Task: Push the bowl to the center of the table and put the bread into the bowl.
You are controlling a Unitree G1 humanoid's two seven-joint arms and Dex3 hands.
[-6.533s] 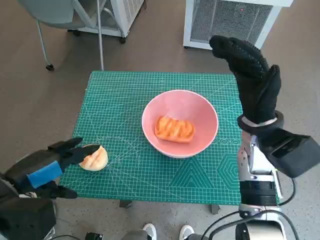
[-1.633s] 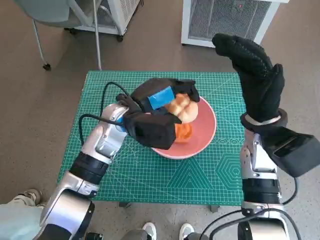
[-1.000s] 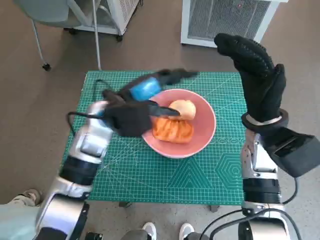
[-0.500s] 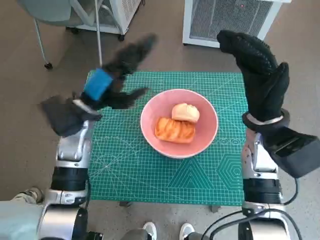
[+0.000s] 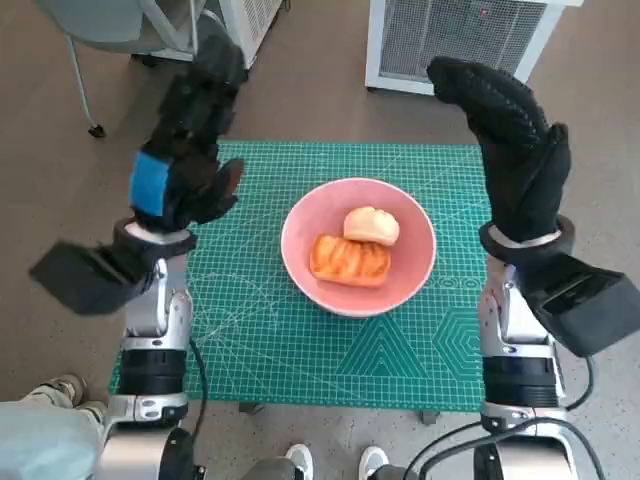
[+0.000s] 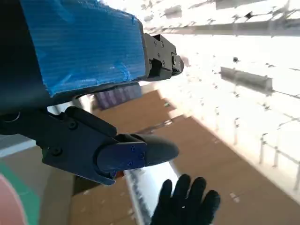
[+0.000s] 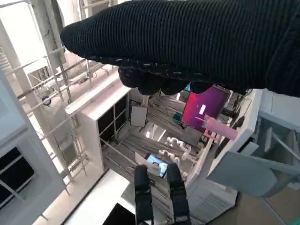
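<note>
A pink bowl (image 5: 405, 277) sits near the middle of the green cutting mat (image 5: 300, 350). Inside it lie a glazed orange pastry (image 5: 348, 259) and a pale round bread roll (image 5: 371, 225), side by side. My left hand (image 5: 190, 140) is raised above the mat's far left corner, fingers spread, holding nothing. My right hand (image 5: 510, 150) is held upright above the table's right edge, fingers extended and empty. The left wrist view shows my left hand's fingers (image 6: 126, 154) apart, and the gloved right hand (image 6: 185, 201) beyond them.
A white slatted unit (image 5: 460, 40) stands on the floor behind the table, and a chair with wheeled legs (image 5: 130, 40) stands at the back left. A person's shoe (image 5: 60, 392) and sleeve show at the lower left.
My left hand carried the bread roll over the bowl, let it go there, and has since lifted away to the back left. My right hand stayed raised.
</note>
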